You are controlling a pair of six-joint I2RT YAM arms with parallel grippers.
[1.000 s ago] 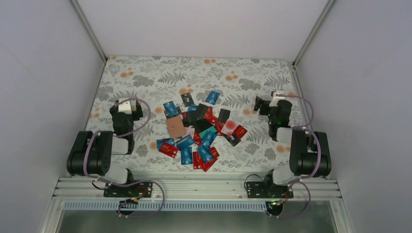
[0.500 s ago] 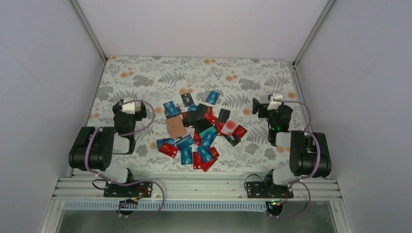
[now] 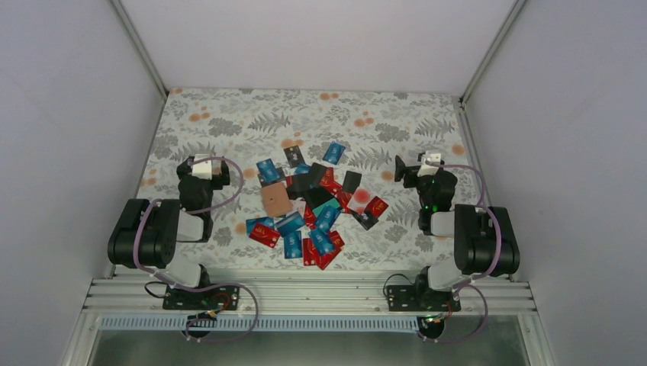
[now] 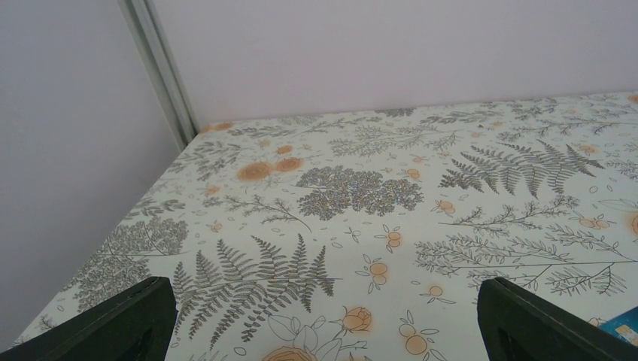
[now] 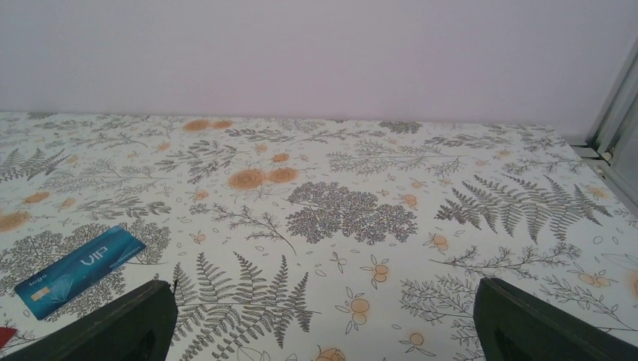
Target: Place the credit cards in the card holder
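Top external view is showing the table (image 3: 229, 122) under a cloth printed with ferns and orange flowers, and the credit cards (image 3: 326, 218) are lying in a loose heap near its middle, blue, red, black and teal ones overlapping each other. The card holder (image 3: 275, 200), a tan flat rectangle, is sitting at the left edge of that heap, touching the cards beside it, with a blue card just beyond its far side and a red one just nearer. No card is sitting in it that I can see.

The left gripper (image 3: 204, 171) is hanging over bare cloth to the left of the heap, well apart from the card holder, and it is pointing toward the far wall. In the left wrist view its fingers (image 4: 124, 327) are standing wide apart at the two lower corners with nothing between them, and a blue corner of one card (image 4: 621, 325) is peeking in at the right edge.

The right gripper (image 3: 405, 168) is hovering to the right of the heap, clear of the cards. In the right wrist view its fingers (image 5: 113, 327) are likewise spread wide and holding nothing, and a single blue card marked VIP (image 5: 79, 271) is lying flat on the cloth to the left, just beyond the left finger
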